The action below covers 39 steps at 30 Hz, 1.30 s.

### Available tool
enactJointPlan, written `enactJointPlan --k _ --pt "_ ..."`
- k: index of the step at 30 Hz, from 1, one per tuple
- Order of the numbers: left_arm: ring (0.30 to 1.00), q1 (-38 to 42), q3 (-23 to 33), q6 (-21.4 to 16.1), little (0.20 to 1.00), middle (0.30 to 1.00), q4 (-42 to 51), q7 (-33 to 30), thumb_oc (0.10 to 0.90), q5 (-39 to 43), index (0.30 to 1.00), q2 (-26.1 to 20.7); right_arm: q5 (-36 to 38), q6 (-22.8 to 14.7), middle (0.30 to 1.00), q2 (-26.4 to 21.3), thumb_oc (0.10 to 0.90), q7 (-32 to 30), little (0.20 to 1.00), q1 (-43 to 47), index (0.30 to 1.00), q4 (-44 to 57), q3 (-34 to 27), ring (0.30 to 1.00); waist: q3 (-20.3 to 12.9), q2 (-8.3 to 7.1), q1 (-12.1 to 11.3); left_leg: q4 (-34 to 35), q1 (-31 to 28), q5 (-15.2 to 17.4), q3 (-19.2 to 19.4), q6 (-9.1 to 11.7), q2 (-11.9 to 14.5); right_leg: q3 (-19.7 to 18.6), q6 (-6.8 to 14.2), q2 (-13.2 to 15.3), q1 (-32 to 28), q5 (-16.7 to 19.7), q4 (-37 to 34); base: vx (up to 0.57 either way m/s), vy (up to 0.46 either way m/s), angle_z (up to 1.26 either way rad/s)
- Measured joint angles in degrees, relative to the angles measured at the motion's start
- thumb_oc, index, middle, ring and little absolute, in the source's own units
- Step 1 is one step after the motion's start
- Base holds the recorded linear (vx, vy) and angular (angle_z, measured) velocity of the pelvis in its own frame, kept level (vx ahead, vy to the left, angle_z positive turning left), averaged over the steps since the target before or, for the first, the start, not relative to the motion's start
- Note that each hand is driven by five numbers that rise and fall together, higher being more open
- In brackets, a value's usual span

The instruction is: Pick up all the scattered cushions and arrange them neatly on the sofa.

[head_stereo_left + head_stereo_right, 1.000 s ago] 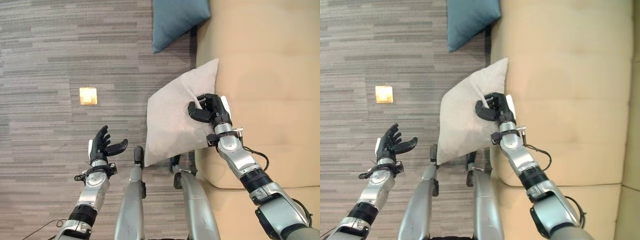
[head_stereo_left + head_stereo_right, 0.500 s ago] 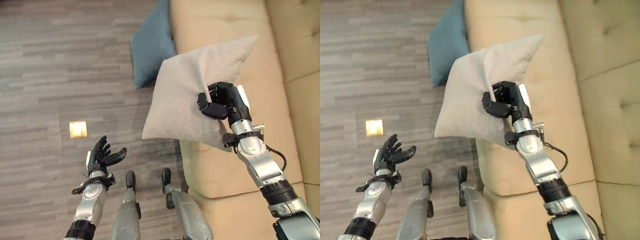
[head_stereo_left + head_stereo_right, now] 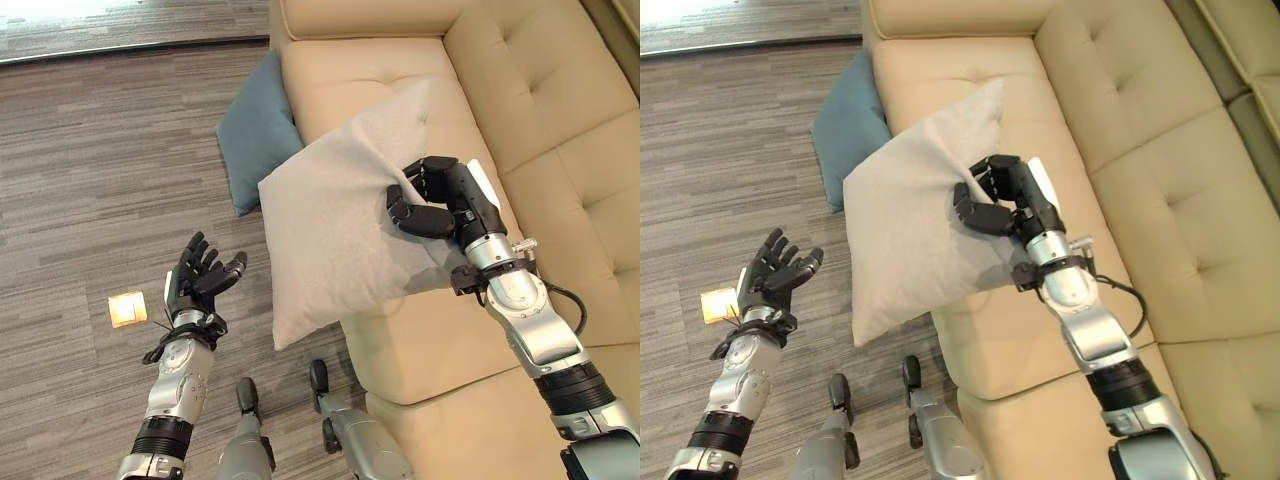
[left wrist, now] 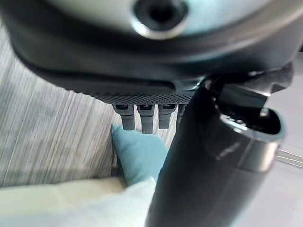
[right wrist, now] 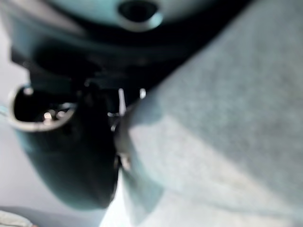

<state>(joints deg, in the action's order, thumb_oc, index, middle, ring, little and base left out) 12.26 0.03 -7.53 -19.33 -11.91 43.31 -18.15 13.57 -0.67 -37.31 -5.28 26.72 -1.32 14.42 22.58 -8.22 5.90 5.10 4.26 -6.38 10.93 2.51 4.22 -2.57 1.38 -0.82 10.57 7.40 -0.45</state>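
Observation:
My right hand [image 3: 440, 198] is shut on a light grey cushion [image 3: 330, 220] and holds it in the air, tilted, over the front edge of the beige sofa [image 3: 400, 60]. The same grey cushion [image 5: 227, 118] lies right against the hand in the right wrist view. A blue cushion [image 3: 255, 135] leans on the floor against the sofa's front, beyond the grey one; it also appears as the blue cushion [image 4: 139, 153] in the left wrist view. My left hand [image 3: 195, 280] hovers open over the floor, palm inward, just left of the grey cushion.
A small yellow square [image 3: 127, 309] lies on the wood-look floor [image 3: 100, 150] near my left hand. The sofa's seat and tufted back cushions [image 3: 530, 110] stretch to the right.
The camera has swung up toward the sofa. My right hand has carried the grey cushion up from the sofa's front edge to above the seat. The left hand stays open.

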Motion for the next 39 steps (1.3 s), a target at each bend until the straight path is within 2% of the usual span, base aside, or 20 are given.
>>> enactJointPlan --k 5,9,14,18,20,24,33,39 --pt "0.900 -0.4 -0.9 0.0 0.900 0.900 -0.6 -0.1 0.800 1.7 0.900 2.1 0.0 0.2 0.300 0.2 0.400 0.0 0.300 0.0 0.300 0.0 2.1 0.300 -0.1 0.21 1.1 0.0 0.0 0.0 1.1 0.0 0.0 -1.0 -0.2 0.0 0.0 1.0 -1.0 -0.01 0.027 -0.12" --pt "0.900 -0.8 -4.1 0.3 0.900 0.900 -1.4 0.0 0.800 1.8 0.900 4.4 0.0 0.3 0.300 0.2 0.400 -0.1 0.300 0.3 0.300 0.4 2.6 0.300 -0.1 0.19 1.3 0.0 0.2 0.1 2.1 0.0 -0.1 -2.3 -0.1 -0.3 0.3 2.0 -1.9 -0.01 0.009 -0.12" --pt "0.900 -0.6 -5.9 0.5 0.900 0.900 -5.2 0.0 0.800 2.9 0.900 6.5 0.1 0.7 0.300 0.2 0.400 -0.2 0.300 0.4 0.300 4.8 3.9 0.300 -0.3 -0.04 2.1 0.0 0.1 0.1 2.8 0.0 0.1 -2.9 -0.1 -0.8 0.4 2.2 -1.9 0.00 0.000 -0.09" --pt "0.900 -1.1 -6.1 0.4 0.900 0.900 -5.5 0.0 0.800 3.9 0.900 6.5 0.1 0.7 0.300 0.2 0.400 -0.2 0.300 1.5 0.300 5.3 5.2 0.300 -1.0 -1.18 2.5 0.0 0.0 0.1 3.1 0.1 0.5 -3.1 -0.2 -1.1 0.5 2.2 -1.9 0.02 -0.004 -0.05" --pt "0.900 -1.0 -5.6 0.4 0.900 0.900 -7.3 0.1 0.800 3.9 0.900 6.6 0.2 0.7 0.300 0.1 0.400 -0.2 0.300 2.6 0.300 5.3 5.6 0.300 -2.1 -2.76 2.5 0.0 -0.5 0.3 4.0 0.3 0.7 -3.9 -0.2 -1.3 0.5 2.3 -1.9 0.01 -0.004 -0.16" --pt "0.900 -1.2 -5.6 0.4 0.900 0.900 -7.9 0.1 0.800 5.1 0.900 6.7 0.7 0.7 0.300 0.1 0.400 -0.2 0.300 2.6 0.300 5.4 5.6 0.300 -3.1 -4.15 2.7 0.0 -0.9 0.4 4.2 0.4 0.6 -4.1 -0.2 -1.3 0.1 2.3 -1.9 0.00 -0.003 -0.05" --pt "0.900 -0.5 -6.2 0.4 0.900 0.900 -9.4 0.9 0.800 11.3 0.900 7.8 2.3 0.7 0.300 0.1 0.400 -0.2 0.300 3.2 0.300 7.1 5.6 0.300 -3.3 -4.39 2.7 0.0 -1.0 0.3 4.2 0.4 0.6 -4.1 -0.3 -1.3 0.0 2.4 -1.9 0.00 0.000 0.00" --pt "0.900 0.7 -8.9 0.4 0.900 0.900 -9.4 1.7 0.800 15.6 0.900 8.0 2.8 0.7 0.300 0.3 0.400 -0.3 0.300 7.0 0.300 7.1 6.6 0.300 -3.3 -4.40 4.1 0.0 -1.2 0.3 4.4 0.4 0.6 -4.3 -0.2 -1.3 0.0 2.6 -1.9 0.00 0.000 0.00"
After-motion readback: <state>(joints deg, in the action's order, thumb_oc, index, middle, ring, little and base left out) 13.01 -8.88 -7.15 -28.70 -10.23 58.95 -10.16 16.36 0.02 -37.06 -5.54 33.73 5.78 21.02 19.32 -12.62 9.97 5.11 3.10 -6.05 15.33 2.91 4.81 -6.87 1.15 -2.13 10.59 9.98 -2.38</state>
